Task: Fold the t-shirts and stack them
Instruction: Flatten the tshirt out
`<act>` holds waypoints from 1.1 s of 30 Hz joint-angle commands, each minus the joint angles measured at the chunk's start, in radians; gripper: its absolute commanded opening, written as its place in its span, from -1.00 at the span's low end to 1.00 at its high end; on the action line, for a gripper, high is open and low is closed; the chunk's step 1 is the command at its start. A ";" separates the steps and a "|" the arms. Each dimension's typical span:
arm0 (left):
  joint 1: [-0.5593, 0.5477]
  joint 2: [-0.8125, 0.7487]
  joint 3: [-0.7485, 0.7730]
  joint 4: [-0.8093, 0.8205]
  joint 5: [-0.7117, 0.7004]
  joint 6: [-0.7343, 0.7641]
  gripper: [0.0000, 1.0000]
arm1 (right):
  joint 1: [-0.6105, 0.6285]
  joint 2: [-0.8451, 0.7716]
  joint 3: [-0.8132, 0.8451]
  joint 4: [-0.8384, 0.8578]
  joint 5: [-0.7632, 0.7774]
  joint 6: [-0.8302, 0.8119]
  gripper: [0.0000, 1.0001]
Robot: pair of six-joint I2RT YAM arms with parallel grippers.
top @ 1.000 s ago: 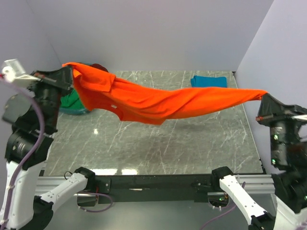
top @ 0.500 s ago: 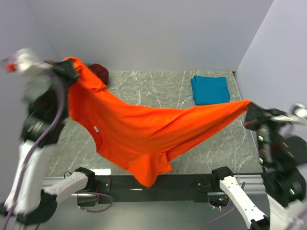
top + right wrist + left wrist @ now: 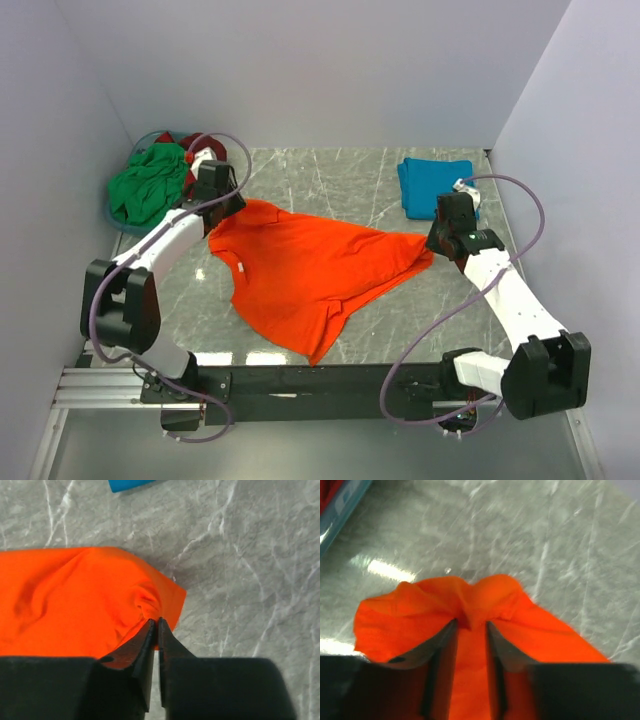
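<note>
The orange t-shirt [image 3: 300, 265] lies spread and rumpled on the marble table. My left gripper [image 3: 222, 212] is low at its far left corner. In the left wrist view the left gripper [image 3: 470, 622] is open, with a bunched fold of the orange t-shirt [image 3: 470, 600] lying loose between the fingers [image 3: 445, 640]. My right gripper [image 3: 437, 243] sits at the shirt's right corner. The right wrist view shows the right gripper [image 3: 156, 621] pinching the edge of the orange t-shirt [image 3: 75, 595]. A folded teal t-shirt [image 3: 435, 185] lies at the back right. The green t-shirt [image 3: 145, 185] and dark red t-shirt [image 3: 200, 145] are heaped at the back left.
The blue basket [image 3: 113, 216] in the back left corner holds the green and dark red shirts; its rim [image 3: 340, 505] shows in the left wrist view. A corner of the teal shirt [image 3: 130, 484] shows beyond the right gripper. Grey walls close the back and sides.
Both arms came down from holding the orange shirt stretched in the air. The shirt now lies on the table, and the left jaws have parted.
</note>
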 commanded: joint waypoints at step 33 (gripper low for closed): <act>-0.707 -0.480 -0.378 0.015 0.161 -0.291 0.99 | -0.048 -0.247 -0.091 0.068 -0.049 0.056 0.56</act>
